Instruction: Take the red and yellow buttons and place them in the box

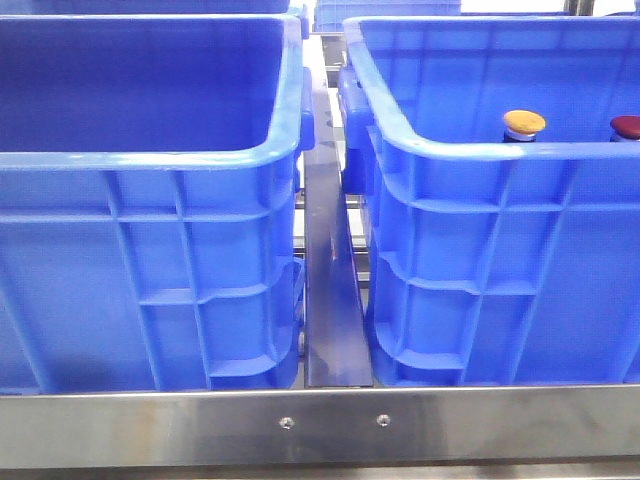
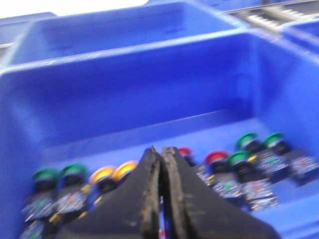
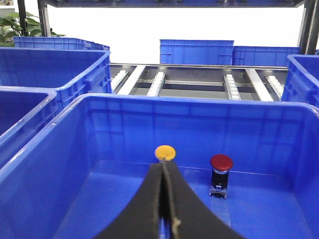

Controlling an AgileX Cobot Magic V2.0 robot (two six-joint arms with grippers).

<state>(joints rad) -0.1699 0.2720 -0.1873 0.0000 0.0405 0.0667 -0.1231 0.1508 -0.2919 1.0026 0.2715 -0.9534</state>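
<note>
Buttons, one yellow [image 3: 165, 152] and one red [image 3: 221, 163], stand upright and apart on the floor of the right-hand box [image 1: 480, 150], so the placing looks done. The right gripper [image 3: 164, 199] hangs above them, jaws pressed together and empty. The left gripper [image 2: 161, 189], likewise closed, hovers over a blurred bin [image 2: 124, 64] of assorted buttons.

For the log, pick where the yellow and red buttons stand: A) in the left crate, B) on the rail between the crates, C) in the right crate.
C: the front view shows the yellow button and red button behind the right crate's rim.
</note>
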